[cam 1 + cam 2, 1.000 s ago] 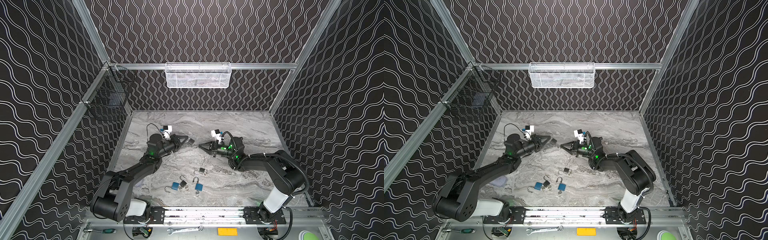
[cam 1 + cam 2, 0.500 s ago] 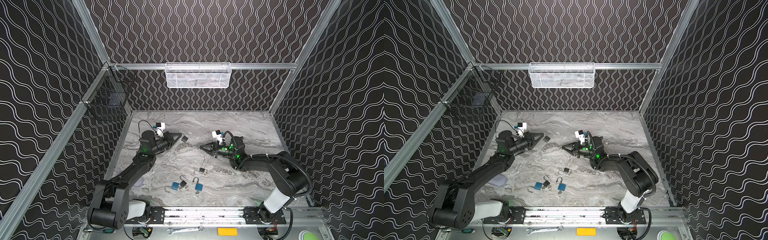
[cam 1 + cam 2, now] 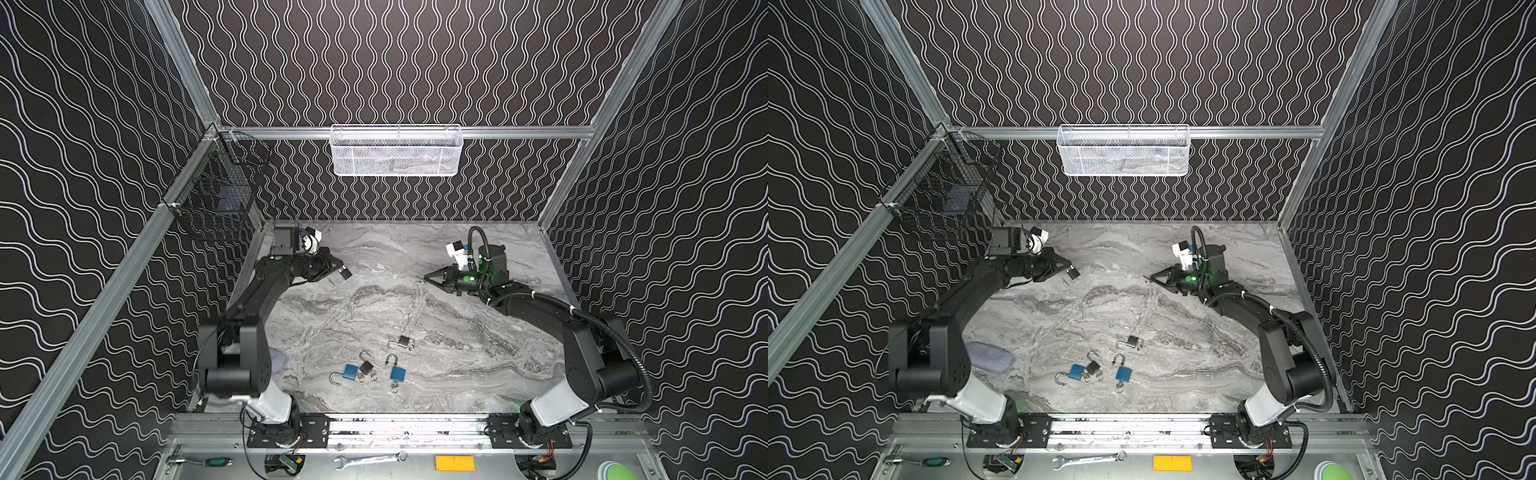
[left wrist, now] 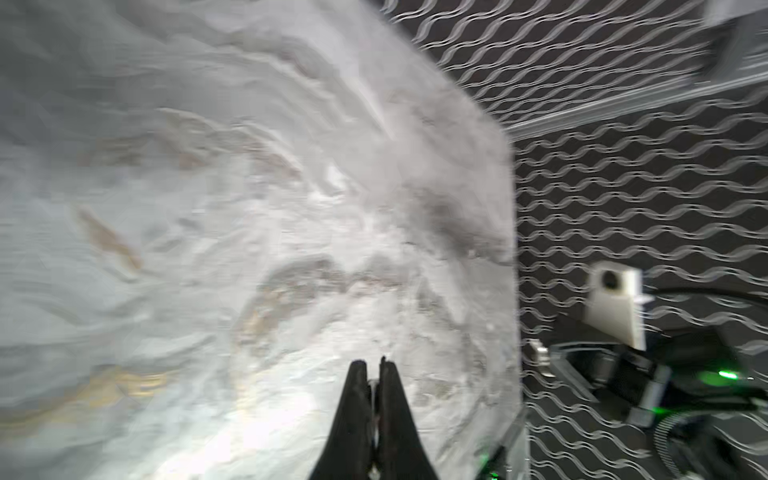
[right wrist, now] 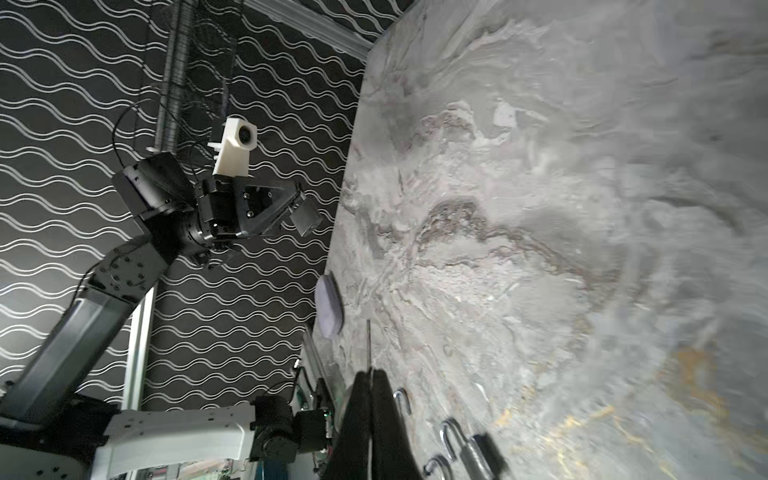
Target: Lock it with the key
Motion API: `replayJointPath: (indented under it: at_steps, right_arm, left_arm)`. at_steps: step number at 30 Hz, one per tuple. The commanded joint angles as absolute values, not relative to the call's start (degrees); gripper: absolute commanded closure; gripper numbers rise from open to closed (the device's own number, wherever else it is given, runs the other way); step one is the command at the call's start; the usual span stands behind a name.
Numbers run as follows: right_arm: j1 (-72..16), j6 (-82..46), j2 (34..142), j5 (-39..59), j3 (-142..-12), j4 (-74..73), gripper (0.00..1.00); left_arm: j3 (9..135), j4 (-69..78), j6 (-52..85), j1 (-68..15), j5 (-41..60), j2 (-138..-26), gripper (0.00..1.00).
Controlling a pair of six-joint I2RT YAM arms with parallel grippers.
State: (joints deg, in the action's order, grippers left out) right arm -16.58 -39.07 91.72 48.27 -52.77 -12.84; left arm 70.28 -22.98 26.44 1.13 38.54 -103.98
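While the left gripper is squeezed tight on a small dark padlock at the far left of the grey marble table, the right gripper is squeezed tight on a thin metal key at the far right. Their tips point at each other, well apart, up off the table. Four more locks lie bunched near the front middle: a grey lock, a black lock, a left blue lock and a right blue lock. A purple-grey cloth lies near the left arm's base. A white mesh basket hangs on the far wall and a black wire basket on the left wall. On the metal ledge in front lie a wrench, a green screwdriver and an orange tag. Any writing there is too small to read.
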Motion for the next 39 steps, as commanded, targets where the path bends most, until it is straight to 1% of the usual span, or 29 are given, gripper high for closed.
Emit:
replayJointPath:
  at_steps: [1,2,7,9,11,19,25,31,35,36,39]
  right_arm:
    - [-15.53,-31.26,92.58,47.92,-53.86,-3.09,1.00]
    - [-15.39,-30.74,92.89,47.69,-54.05,-2.78,1.00]
    - [-15.40,-28.94,95.27,49.20,-55.53,-1.65,1.00]
    - [-15.39,-28.54,96.29,50.18,-56.32,-1.52,1.00]
    - [-15.54,-27.28,96.65,50.91,-56.71,-0.48,1.00]
    - [-15.47,-23.04,99.13,52.91,-60.85,3.76,1.00]
    - [-16.45,-20.07,102.12,51.83,-63.82,7.40,1.00]
    - [-19.15,-21.35,101.91,50.86,-63.21,5.73,1.00]
    - [-22.42,-24.77,102.96,49.91,-63.76,2.64,1.00]
    - [-23.47,-25.30,103.54,49.34,-64.26,2.20,1.00]
    - [-26.51,-27.56,105.19,48.25,-65.17,-0.19,1.00]
  left_arm:
    - [73.90,-30.38,17.79,3.61,39.37,-109.20,1.00]
    - [74.84,-30.16,17.38,4.01,40.56,-111.04,1.00]
    - [82.95,-34.58,11.73,4.71,36.76,-121.10,1.00]
    - [85.06,-35.11,9.07,4.75,38.13,-123.66,1.00]
    - [88.02,-37.89,6.84,4.74,36.46,-126.07,1.00]
    - [98.00,-45.95,-1.15,5.10,34.40,-133.56,1.00]
    - [104.49,-50.46,-4.90,5.18,34.11,-139.98,1.00]
    - [108.39,-52.45,-5.26,5.45,33.80,-143.73,1.00]
    - [111.24,-54.17,-4.93,5.45,31.22,-145.17,1.00]
    - [111.23,-53.94,-4.77,5.43,30.71,-145.04,0.99]
    - [110.76,-52.51,-3.84,5.59,30.91,-144.70,0.90]
